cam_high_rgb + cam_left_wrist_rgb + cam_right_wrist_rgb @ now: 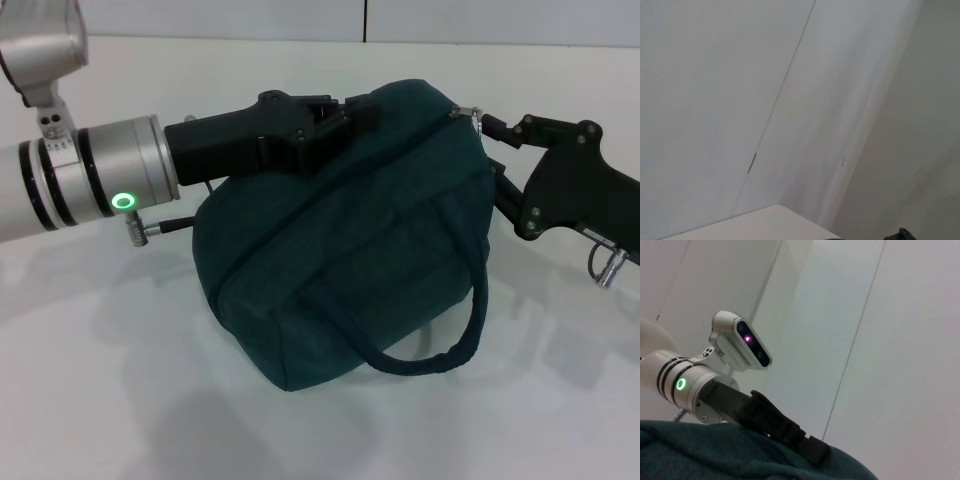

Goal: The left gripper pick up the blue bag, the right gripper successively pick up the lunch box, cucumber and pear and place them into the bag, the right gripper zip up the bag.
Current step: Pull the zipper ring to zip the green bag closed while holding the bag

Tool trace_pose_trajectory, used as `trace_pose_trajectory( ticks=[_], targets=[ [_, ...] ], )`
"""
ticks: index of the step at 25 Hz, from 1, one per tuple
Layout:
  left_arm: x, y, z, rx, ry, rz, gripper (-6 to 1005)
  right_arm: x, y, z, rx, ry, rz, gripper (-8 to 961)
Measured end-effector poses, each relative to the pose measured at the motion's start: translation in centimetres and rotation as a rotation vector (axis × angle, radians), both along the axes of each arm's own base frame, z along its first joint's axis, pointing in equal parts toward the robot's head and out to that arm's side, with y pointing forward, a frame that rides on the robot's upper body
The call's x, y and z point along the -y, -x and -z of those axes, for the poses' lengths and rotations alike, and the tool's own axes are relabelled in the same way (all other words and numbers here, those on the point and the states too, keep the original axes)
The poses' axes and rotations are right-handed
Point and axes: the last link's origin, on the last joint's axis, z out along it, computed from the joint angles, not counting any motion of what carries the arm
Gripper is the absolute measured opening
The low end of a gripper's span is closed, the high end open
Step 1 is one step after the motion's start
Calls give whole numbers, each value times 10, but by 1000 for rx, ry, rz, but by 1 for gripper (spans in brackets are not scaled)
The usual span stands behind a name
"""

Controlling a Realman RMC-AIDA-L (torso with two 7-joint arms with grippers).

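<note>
The blue bag [350, 250] stands on the white table, its top closed, one loop handle [450, 345] hanging down its front. My left gripper [345, 112] reaches in from the left and is shut on the fabric at the bag's top left. It also shows in the right wrist view [807, 445], above the bag [715, 455]. My right gripper [490, 127] comes in from the right, its tips part open at the metal ring pull [468, 113] at the right end of the zipper. The lunch box, cucumber and pear are out of view.
The white table [120, 400] runs back to a pale panelled wall [300, 18]. The left wrist view shows only that wall [790, 100] and a table corner [765, 222]. The robot's left wrist camera [742, 342] shows in the right wrist view.
</note>
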Motion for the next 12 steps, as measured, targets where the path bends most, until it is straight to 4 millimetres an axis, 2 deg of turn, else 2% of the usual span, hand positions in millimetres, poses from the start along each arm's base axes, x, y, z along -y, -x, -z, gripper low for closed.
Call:
trace_pose_trajectory(
  ticks=[9, 12],
  targets=[
    [2, 2, 0, -5, -6, 6, 55, 0, 4, 4, -14, -26, -4, 250],
    [2, 2, 1, -5, -4, 8, 55, 0, 3, 4, -17, -29, 5, 207]
  ],
)
